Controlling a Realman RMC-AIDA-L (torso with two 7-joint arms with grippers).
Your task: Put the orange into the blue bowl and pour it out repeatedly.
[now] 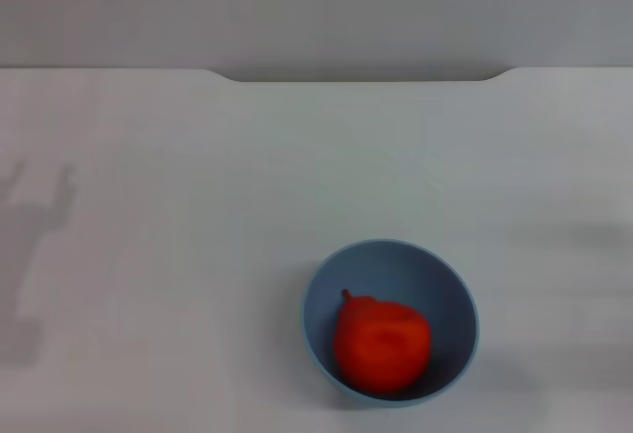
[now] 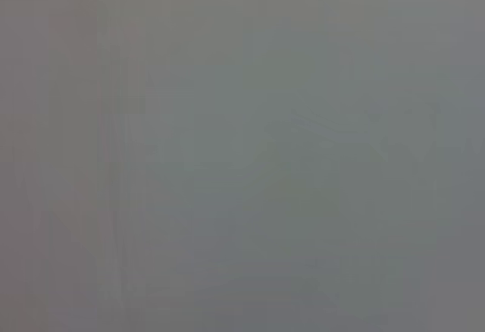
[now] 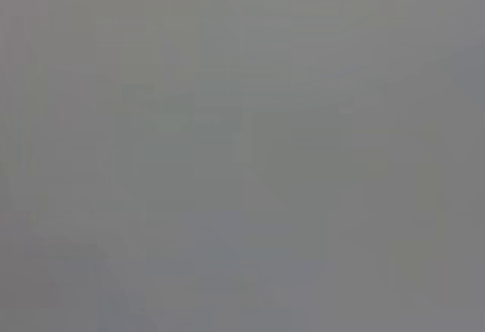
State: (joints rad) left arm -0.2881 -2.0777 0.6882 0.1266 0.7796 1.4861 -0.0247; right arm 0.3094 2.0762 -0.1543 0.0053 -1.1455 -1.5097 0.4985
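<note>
The left gripper is partly open, but fingers of the right gripper are lying outside every view, so I cannot tell whether they are spread or closed. Neither arm is showing in the head view, and both wrist views are giving only a flat, featureless grey surface with nothing to identify on it.

On the table (image 1: 148, 255), which is pale and plain, the blue bowl (image 1: 450, 290) is sitting upright near the front edge, a little to the right of the middle. Its rim is forming a full round outline and its inner wall is showing on the far side and the right side.

Inside it, the orange (image 1: 382, 345) is resting on the bowl's floor, leaning toward the near wall. A small stem nub is sticking up at its upper left, and its creased top is facing upward. The fruit is filling roughly half of the bowl's width.

At the far left of the table, a faint grey shadow (image 1: 35, 245) is falling across the surface. Beyond the table's far edge, a darker grey wall (image 1: 316, 8) is running across the top of the view.
</note>
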